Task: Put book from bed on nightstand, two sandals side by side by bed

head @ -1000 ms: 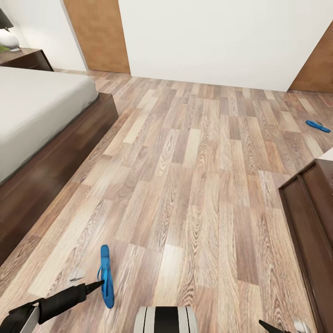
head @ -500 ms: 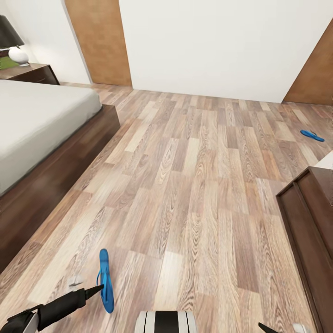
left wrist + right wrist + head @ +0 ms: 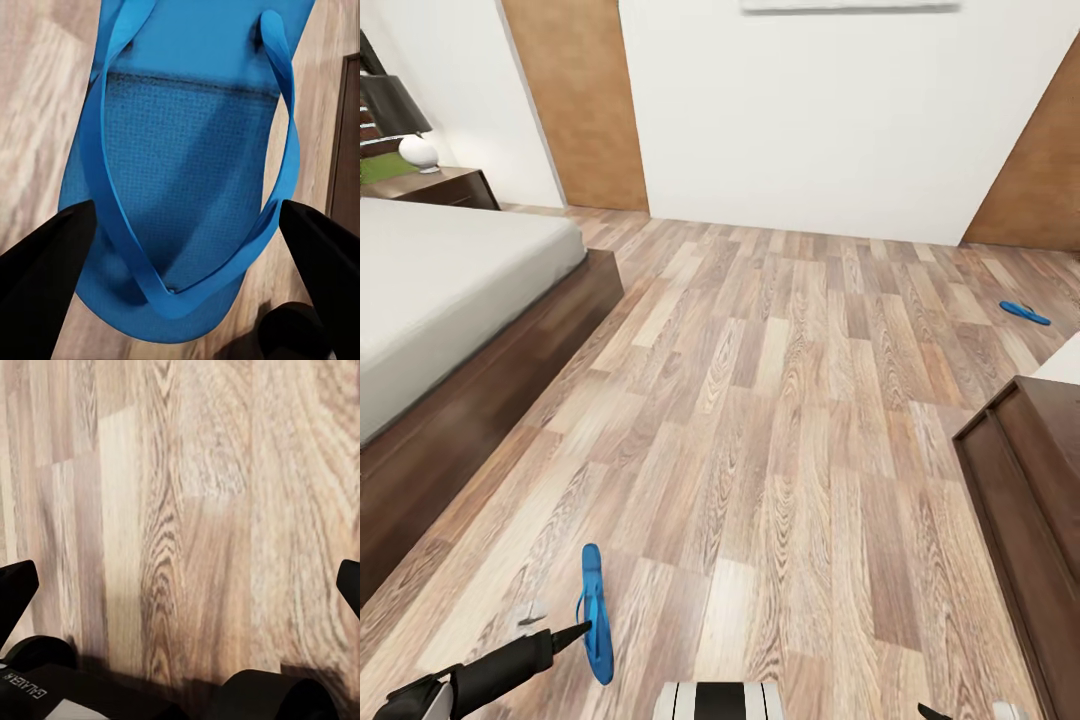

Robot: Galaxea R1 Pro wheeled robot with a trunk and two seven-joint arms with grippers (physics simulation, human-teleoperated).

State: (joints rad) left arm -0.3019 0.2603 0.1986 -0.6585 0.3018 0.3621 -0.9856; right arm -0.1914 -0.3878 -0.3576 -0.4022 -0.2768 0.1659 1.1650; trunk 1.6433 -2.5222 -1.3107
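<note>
My left end effector (image 3: 180, 225) has its two dark fingers spread wide, one on either side of the near sandal (image 3: 187, 165), and from the wrist camera I see them closed on its strap and sides, so I count the sandal as gripped. In the head view that sandal (image 3: 593, 612) stands edge-on at my left fingertips (image 3: 575, 633), with the sole straddled: a thin flat thing like this gives me only its edges or its strap to take hold of. The bed (image 3: 450, 300) stands off to that end effector's left and well ahead, so a short carry should bring the sandal beside its dark frame. The second sandal (image 3: 1025, 313) is far off beyond my right end effector (image 3: 180, 577), near the far wall, well apart from its mate; it will need fetching for the pair to lie side by side. My right fingers are also spread, over bare floor, holding nothing. A nightstand (image 3: 445, 186) with a lamp (image 3: 405, 125) sits past the bed's far corner. I cannot see the book from here.
</note>
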